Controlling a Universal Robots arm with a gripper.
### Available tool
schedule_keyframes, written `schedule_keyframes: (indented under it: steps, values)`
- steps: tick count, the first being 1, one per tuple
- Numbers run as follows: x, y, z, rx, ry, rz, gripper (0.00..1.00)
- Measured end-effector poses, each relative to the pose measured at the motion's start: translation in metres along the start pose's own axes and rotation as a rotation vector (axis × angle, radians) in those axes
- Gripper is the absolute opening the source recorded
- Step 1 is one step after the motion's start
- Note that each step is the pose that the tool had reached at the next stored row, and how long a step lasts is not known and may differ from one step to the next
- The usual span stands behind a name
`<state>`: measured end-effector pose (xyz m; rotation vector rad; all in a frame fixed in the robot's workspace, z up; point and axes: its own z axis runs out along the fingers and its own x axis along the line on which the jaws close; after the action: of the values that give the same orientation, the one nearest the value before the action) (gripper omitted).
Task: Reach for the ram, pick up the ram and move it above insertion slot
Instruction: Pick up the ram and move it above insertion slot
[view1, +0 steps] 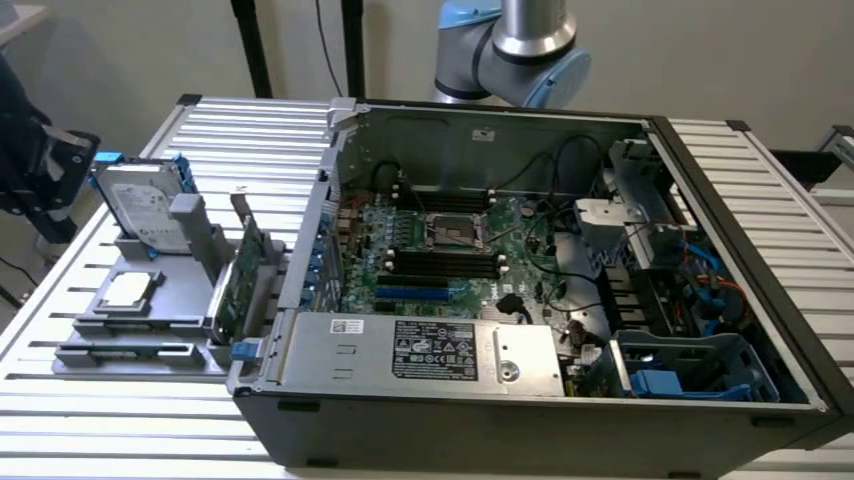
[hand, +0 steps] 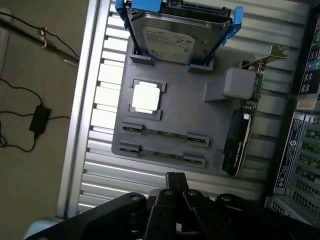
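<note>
So the jaws (hand: 176, 180) are clenched shut with nothing in them, hanging over the slatted counter (view1: 134, 425) just off the edge of the grey tray (hand: 200, 117). The ram (hand: 160, 153) is sitting in that tray, a thin green strip on its edge between two little clips, on the side nearest the jaws, and a second strip (hand: 165, 133) just like it sits right beside it. Same tray also has a hard drive (hand: 175, 37) with blue rails propped up in its own slot, a square processor chip (hand: 146, 96) in a shallow pocket, and a bigger green card (hand: 240, 135) standing on edge on the side toward the computer case (view1: 534, 425). The case lies open next to the tray, with the motherboard (view1: 454, 250) flat inside, a silver power supply (view1: 414, 350) along the near wall and a blue-grey drive cage (view1: 694, 370) in the corner toward the exterior view's right. The arm (view1: 527, 45) comes in from behind the case.
</note>
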<state>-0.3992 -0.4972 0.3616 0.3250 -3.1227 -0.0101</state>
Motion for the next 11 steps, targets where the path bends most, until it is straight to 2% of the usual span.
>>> schedule_keyframes:
  steps: [11]
  values:
    - [0.0000, 0.0000, 0.0000, 0.0003, 0.0013, -0.199, 0.11]
